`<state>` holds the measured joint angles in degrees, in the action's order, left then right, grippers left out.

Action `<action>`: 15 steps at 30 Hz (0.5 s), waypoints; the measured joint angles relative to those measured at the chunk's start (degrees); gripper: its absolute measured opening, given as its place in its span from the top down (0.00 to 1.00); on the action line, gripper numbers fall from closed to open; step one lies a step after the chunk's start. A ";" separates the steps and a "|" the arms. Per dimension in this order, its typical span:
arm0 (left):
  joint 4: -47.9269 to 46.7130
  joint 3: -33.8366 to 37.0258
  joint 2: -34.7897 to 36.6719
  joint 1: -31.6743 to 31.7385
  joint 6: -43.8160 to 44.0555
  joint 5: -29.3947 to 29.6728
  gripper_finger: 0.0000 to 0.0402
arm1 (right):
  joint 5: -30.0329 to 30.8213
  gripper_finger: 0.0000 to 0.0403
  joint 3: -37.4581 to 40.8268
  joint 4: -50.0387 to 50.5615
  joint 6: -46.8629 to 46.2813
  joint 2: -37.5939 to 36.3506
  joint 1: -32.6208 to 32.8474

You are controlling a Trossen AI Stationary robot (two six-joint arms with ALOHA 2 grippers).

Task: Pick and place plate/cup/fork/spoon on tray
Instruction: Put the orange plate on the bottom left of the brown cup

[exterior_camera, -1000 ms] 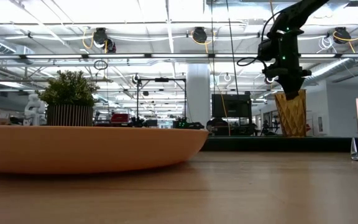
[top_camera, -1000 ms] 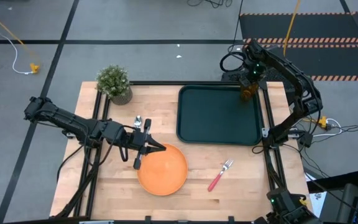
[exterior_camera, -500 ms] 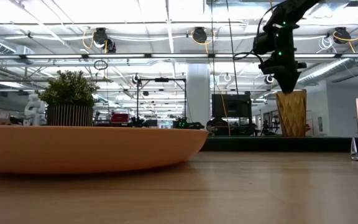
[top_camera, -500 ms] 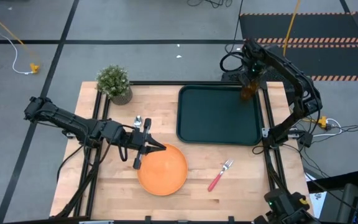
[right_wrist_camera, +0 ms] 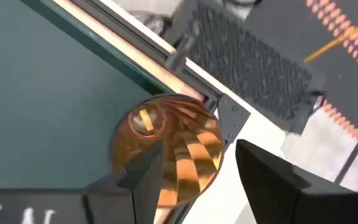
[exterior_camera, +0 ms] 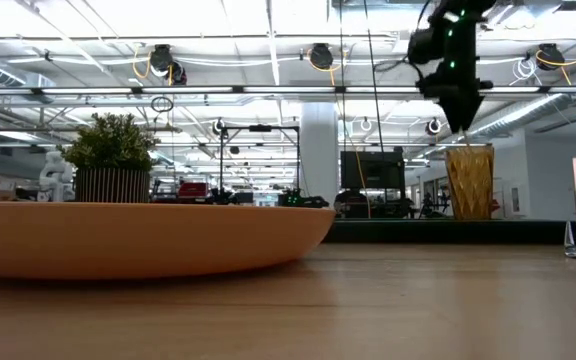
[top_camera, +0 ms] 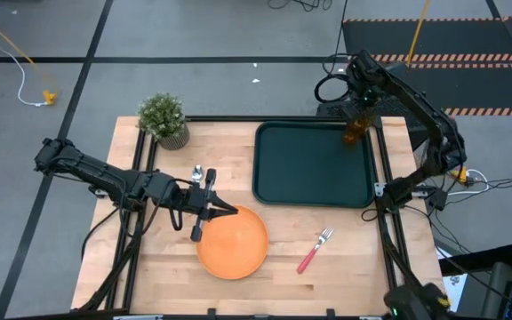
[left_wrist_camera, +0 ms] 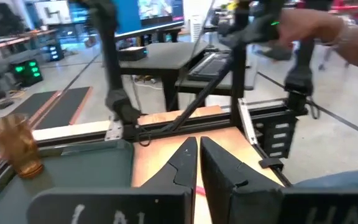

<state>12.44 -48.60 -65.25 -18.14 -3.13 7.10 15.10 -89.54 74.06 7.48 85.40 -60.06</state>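
Note:
The amber cup (top_camera: 354, 133) stands upright on its base in the far right corner of the dark green tray (top_camera: 309, 169). My right gripper (exterior_camera: 465, 122) hangs open just above the cup (exterior_camera: 470, 182), pointing steeply down, with its fingers apart over the cup's rim (right_wrist_camera: 166, 140). The orange plate (top_camera: 232, 242) lies flat on the table near the front. My left gripper (top_camera: 220, 211) is shut and held level over the plate's far left edge. The fork (top_camera: 314, 251) lies on the table to the right of the plate. The spoon is partly hidden.
A potted plant (top_camera: 163, 118) stands at the table's far left corner. Black frame rails run along the table's sides. In the left wrist view a person's hand (left_wrist_camera: 328, 28) shows beyond the table. Most of the tray's floor (right_wrist_camera: 42, 93) is bare.
My right gripper has opened, let go of the cup and risen straight above it, tipping a little. The cup stays upright in the tray's far right corner.

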 joint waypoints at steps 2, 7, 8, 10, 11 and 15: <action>1.00 0.00 0.00 -0.55 3.69 2.27 0.94 | -0.01 0.52 0.00 -0.04 -0.54 -2.98 2.18; 0.06 -1.77 0.02 -4.34 0.45 5.79 0.94 | -0.20 0.52 -0.04 -0.08 -3.27 -12.76 10.25; -0.66 -2.12 0.02 -5.23 -0.46 7.40 0.94 | -0.27 0.52 -0.06 -0.15 -4.58 -14.79 12.18; -3.28 -3.12 0.02 -6.58 -0.86 11.53 0.94 | -0.88 0.52 0.31 -0.53 -7.58 -18.82 16.64; -4.49 -3.75 0.02 -7.15 -0.48 13.33 0.94 | -2.05 0.52 0.88 -0.82 -9.14 -20.95 18.96; -7.38 -5.09 -0.15 -10.00 3.51 16.97 0.94 | -5.12 0.52 4.27 -2.37 -16.85 -28.04 28.91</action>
<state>5.05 -53.69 -65.41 -28.14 0.38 24.08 9.98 -85.26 71.69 -9.36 57.36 -31.15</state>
